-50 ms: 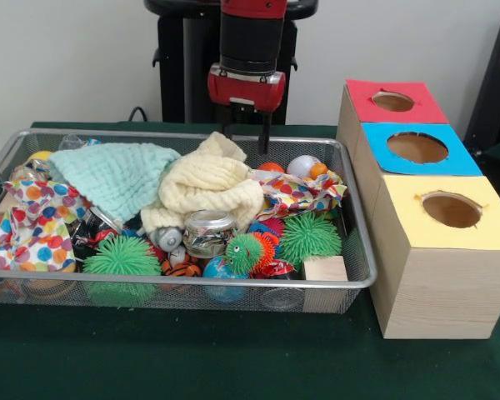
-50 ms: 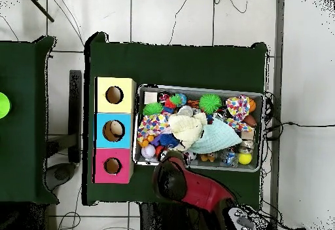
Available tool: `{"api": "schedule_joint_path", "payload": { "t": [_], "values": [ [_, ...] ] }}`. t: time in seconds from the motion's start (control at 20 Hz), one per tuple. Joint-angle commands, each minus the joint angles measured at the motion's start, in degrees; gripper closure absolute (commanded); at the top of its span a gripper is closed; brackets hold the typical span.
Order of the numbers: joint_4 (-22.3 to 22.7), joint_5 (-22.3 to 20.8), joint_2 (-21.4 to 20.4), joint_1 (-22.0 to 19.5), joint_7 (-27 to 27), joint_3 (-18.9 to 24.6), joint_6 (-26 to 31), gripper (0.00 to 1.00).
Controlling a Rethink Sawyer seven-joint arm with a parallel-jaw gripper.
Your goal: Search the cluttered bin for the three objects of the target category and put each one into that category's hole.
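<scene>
A wire mesh bin (image 1: 354,218) (image 2: 203,89) holds a heap of clutter. On top lie a cream cloth (image 1: 208,187) (image 2: 188,128) and a mint cloth (image 1: 117,175) (image 2: 217,137). Along the front are two green spiky balls (image 1: 122,257) (image 1: 308,236), a glass jar (image 1: 208,232) and a wooden block (image 1: 325,268). My gripper (image 1: 247,137) hangs open and empty over the bin's back rim, just behind the cream cloth. In the overhead view the arm (image 2: 190,185) hides it.
Beside the bin stand three wooden boxes with round holes: red (image 1: 392,101) (image 2: 112,166), blue (image 1: 417,147) (image 2: 112,130) and yellow (image 1: 452,210) (image 2: 114,95). A polka-dot cloth (image 1: 37,221) fills the bin's left end. Small balls (image 1: 304,167) lie at the back right.
</scene>
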Motion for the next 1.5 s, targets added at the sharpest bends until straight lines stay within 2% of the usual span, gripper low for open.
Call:
{"api": "schedule_joint_path", "payload": {
  "t": [0.05,0.25,0.5,0.55,0.8,1.1,1.5],
  "values": [
    [-8.6,-0.3,0.3,-1.0,2.1,-3.2,11.2,0.00],
    [-12.7,-4.6,1.0,-4.2,-2.6,-3.5,14.7,0.00],
    [-14.8,-9.9,-0.2,-6.6,-4.8,-2.5,17.3,0.00],
    [-15.0,-10.8,-0.2,-8.1,-5.5,-1.1,18.4,0.00],
    [-16.5,-14.4,2.3,-14.1,-6.1,2.9,20.0,0.00],
    [-19.3,-16.9,6.2,-17.9,-5.8,4.8,22.4,0.00],
    [-22.8,-20.1,8.5,-16.8,-3.7,2.6,23.2,0.00]
  ]
}}
